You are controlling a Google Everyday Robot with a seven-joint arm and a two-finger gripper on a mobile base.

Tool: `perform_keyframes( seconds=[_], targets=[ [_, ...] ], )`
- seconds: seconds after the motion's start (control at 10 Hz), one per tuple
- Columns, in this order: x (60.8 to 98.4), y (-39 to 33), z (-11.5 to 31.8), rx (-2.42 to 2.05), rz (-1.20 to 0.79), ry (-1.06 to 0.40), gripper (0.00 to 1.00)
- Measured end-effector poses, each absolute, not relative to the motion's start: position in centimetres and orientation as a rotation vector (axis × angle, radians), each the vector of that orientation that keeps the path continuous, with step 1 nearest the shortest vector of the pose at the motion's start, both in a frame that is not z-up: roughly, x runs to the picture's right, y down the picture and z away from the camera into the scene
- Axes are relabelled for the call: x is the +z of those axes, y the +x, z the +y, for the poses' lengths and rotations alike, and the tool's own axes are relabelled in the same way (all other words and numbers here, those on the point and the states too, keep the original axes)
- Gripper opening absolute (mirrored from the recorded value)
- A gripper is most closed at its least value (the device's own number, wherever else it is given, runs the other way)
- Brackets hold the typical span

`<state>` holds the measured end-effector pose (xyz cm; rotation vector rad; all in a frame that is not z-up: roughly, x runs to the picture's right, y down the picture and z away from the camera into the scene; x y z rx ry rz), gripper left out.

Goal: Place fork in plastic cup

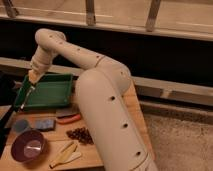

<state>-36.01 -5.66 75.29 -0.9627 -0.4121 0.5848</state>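
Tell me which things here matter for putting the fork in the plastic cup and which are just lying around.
For the job: fork, held by the gripper over the green tray; plastic cup.
Lying about: purple bowl, grey-blue block, red-and-black tool, brown pile, pale yellow banana.
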Motion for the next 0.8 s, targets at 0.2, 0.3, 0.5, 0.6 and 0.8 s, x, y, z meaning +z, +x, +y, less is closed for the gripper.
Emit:
perform_keyframes(
  seconds=[0.2,0.3,0.5,0.6,0.8],
  targets=[
    [75.0,-36.1,-4.6,0.547,-0.395,-0.996,0.00],
    [74.8,-36.3,-4.0,0.525,-0.386,-1.011,0.00],
    [74.6,-36.6,-3.0,0.492,-0.372,-1.037,0.00],
    [74.6,-36.5,-2.7,0.480,-0.364,-1.047,0.00],
    [74.2,-36.8,-1.5,0.436,-0.347,-1.080,0.00]
  ],
)
